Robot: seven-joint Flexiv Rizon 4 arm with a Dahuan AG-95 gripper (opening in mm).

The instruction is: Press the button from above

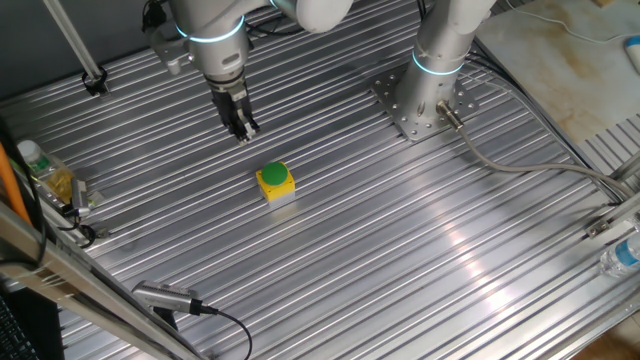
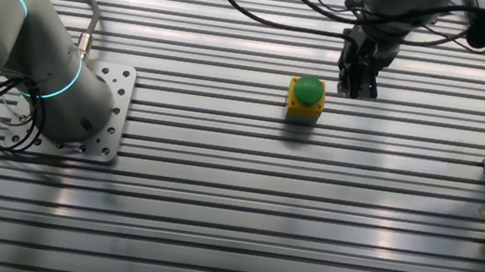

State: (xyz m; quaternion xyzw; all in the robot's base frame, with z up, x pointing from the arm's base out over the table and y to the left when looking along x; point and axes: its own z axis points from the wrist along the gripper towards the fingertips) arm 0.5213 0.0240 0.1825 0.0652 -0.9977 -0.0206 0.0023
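The button (image 1: 273,174) is a small round green cap on a yellow cube-shaped box (image 1: 277,188) with a pale base, standing on the ribbed metal table. In the other fixed view the button (image 2: 308,90) sits on its box (image 2: 304,108) near the top centre. My gripper (image 1: 245,131) hangs point-down behind and left of the button, off to its side rather than over it, and apart from it. In the other fixed view the gripper (image 2: 357,89) stands just right of the button. Both views show clearly that the fingertips do not touch the button.
The arm's base plate (image 1: 398,104) is bolted at the back, with a grey cable (image 1: 520,166) trailing right. A yellowish bottle (image 1: 48,176) lies at the left edge, a clear bottle (image 1: 620,258) at the right, and a metal tool (image 1: 165,298) near the front.
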